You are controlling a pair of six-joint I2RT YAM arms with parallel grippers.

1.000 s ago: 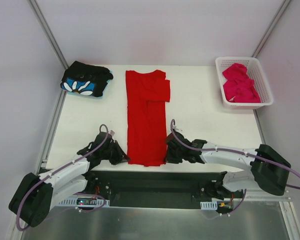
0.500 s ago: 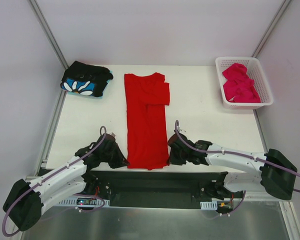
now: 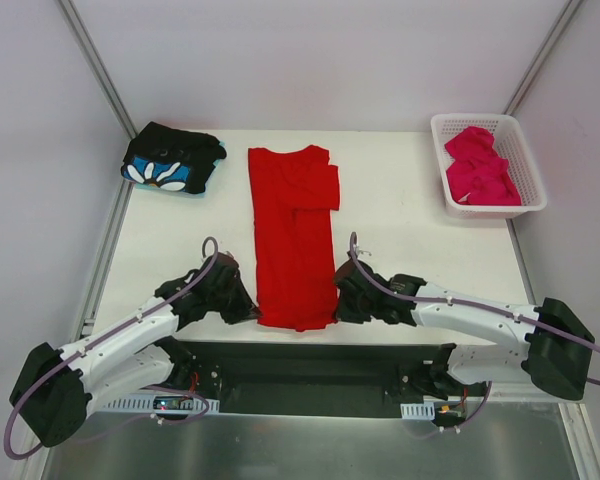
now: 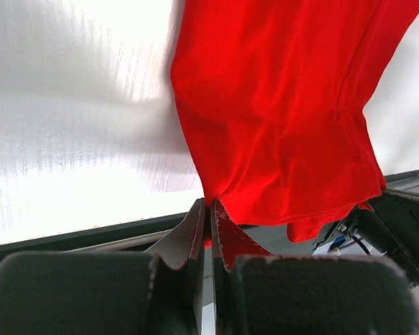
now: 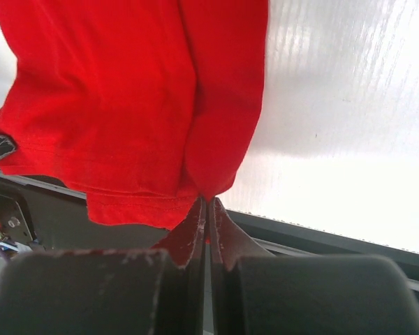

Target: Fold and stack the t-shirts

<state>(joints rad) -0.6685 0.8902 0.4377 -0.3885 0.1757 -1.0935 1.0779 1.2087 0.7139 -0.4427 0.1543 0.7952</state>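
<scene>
Top external view: red t-shirt (image 3: pixel 292 235) is laid lengthwise on the bench (image 3: pixel 410 250); near hem corners are pinched by left claw (image 3: pixel 252 314) and right claw (image 3: pixel 338 308), each clamped on cloth.

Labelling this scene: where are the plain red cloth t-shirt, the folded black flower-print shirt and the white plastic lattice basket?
plain red cloth t-shirt (image 3: pixel 292 240): top external view, mid-body.
folded black flower-print shirt (image 3: pixel 172 160): top external view, centre of bundle.
white plastic lattice basket (image 3: pixel 498 211): top external view, near rim.
</scene>
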